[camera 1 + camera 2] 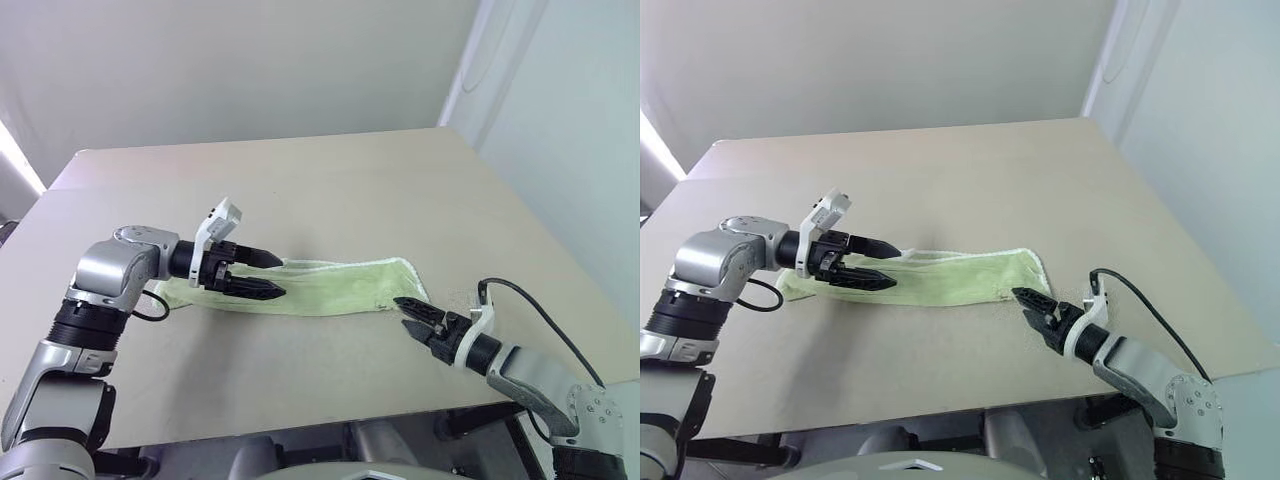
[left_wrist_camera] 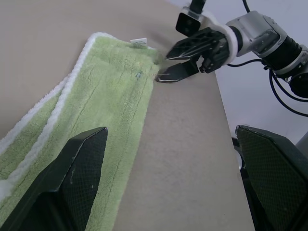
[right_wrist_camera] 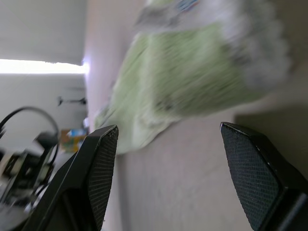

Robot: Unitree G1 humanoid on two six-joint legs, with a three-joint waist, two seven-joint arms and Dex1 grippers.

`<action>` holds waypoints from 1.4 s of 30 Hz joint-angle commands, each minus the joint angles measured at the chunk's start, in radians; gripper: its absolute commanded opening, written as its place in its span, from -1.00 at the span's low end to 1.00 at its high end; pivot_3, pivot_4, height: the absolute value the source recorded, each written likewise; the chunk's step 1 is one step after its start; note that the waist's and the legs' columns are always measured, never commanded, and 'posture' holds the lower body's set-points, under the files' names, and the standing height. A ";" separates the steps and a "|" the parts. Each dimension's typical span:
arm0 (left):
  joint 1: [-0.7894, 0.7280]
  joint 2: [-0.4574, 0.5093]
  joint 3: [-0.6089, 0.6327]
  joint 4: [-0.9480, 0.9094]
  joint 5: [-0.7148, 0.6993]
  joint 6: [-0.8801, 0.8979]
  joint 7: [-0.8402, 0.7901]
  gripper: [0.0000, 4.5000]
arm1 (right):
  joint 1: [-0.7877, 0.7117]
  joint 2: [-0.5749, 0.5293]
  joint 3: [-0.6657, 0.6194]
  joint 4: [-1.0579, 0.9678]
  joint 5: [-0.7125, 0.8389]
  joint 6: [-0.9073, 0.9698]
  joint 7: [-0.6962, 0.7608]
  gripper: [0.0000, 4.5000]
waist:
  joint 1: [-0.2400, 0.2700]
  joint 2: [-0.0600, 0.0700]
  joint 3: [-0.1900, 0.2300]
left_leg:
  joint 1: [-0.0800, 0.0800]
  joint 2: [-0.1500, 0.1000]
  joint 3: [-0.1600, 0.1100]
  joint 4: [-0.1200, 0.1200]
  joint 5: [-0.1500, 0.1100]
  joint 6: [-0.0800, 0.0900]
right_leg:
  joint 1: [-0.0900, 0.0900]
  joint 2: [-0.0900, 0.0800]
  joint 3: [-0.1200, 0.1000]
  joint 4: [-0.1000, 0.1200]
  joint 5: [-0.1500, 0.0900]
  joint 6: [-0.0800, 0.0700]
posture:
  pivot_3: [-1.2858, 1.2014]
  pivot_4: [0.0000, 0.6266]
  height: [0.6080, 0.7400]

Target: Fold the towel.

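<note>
Where towel lies folded lengthwise, white edging stacked, both fingers wide, empty.

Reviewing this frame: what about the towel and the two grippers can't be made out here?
- Towel: its left end sits behind the left gripper in the eye views.
- Towel's small embroidered mark: too small to read in the left wrist view.
- Right wrist view: towel blurred; edging detail lost.
- Right gripper: open beside the towel's corner; contact unclear.

Silver arms, black-fingered hands, cables
</note>
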 commanded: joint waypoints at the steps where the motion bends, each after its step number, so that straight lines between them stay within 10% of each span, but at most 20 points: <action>1: -0.035 -0.003 0.003 -0.007 0.002 -0.013 -0.008 1.00 | -0.048 0.011 -0.018 0.018 0.019 -0.097 -0.080 0.57 | -0.001 0.000 0.000 | 0.000 0.000 0.000 0.000 0.000 0.000 | 0.000 0.000 0.000 -0.001 0.000 0.000 | 0.03 -1.00 0.57; 5: -0.032 -0.006 0.000 -0.010 0.004 -0.014 -0.003 1.00 | -0.080 -0.009 -0.005 0.033 -0.002 -0.146 -0.097 0.57 | 0.002 0.000 0.000 | 0.000 0.000 0.000 -0.003 0.000 0.000 | 0.000 0.000 0.000 -0.003 0.000 0.000 | 0.03 -1.00 0.57; 15: -0.048 -0.019 -0.001 0.036 0.020 -0.037 0.007 1.00 | -0.077 -0.076 0.050 -0.013 -0.148 -0.115 0.005 -0.97 | 0.007 0.002 0.000 | -0.011 0.000 0.000 -0.008 0.000 0.001 | -0.001 0.000 0.000 -0.010 0.000 0.001 | 0.03 -1.00 0.57; 31: -0.102 -0.018 0.005 0.166 0.073 -0.093 -0.005 1.00 | -0.162 -0.475 -0.168 0.160 -0.317 -0.011 0.241 -0.99 | 0.030 0.003 -0.001 | -0.012 -0.001 0.001 -0.007 0.000 0.001 | -0.002 0.001 0.002 -0.010 0.000 0.001 | 0.03 -1.00 0.57; 42: -0.098 -0.031 0.016 0.176 0.082 -0.100 0.013 1.00 | -0.284 -0.579 0.053 -0.068 -0.425 0.220 0.348 -0.99 | 0.034 0.002 -0.002 | -0.012 -0.001 0.001 -0.006 0.000 0.001 | -0.002 0.001 0.002 -0.009 0.000 0.001 | 0.03 -1.00 0.57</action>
